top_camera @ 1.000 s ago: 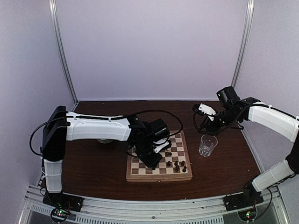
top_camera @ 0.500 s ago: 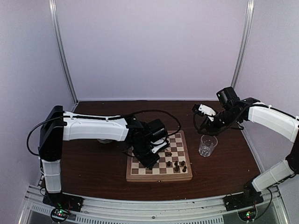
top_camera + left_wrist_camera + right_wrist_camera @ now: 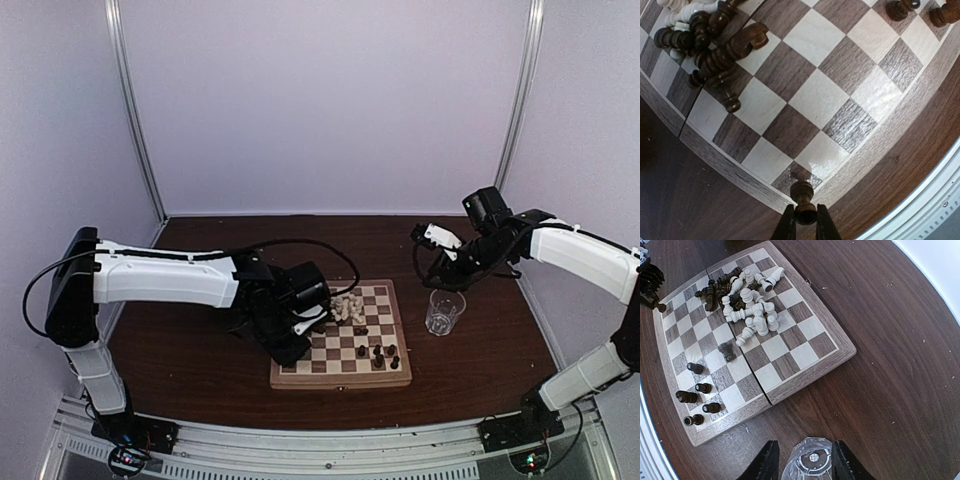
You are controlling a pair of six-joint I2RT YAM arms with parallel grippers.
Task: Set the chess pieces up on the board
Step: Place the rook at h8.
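Pinches one dark rook (image 3: 802,192) in the left gripper (image 3: 804,214), pressed shut around it. Hangs it at the near-left corner of the board (image 3: 340,381), over the dark corner sq; cannot tell whether touching the wood or just above. Points the rook's long axis along the fingers, straight at the board, so approx upright.

Leaves the rest of the chess pieces (image 3: 747,307) in a jumbled heap, dark and cream mixed, mostly lying flat. Puts that heap at approx 1 o'clock from the rook in the top view, mid-board toward the far edge. Shows a few dark men (image 3: 696,400) standing in the near rows at 3 o'clock from the rook, toward the near-right corner.

Parks the right gripper (image 3: 807,466) above the clear glass (image 3: 444,311), off the board's right side, fingers spread, gripping nothing.

Judged step: setting the rook on its sq. Needs prob only a straight drop and release. Favours the left arm for the heap too: nearer than the right. Risks a tip-over if let go off-vertical or above the wood.
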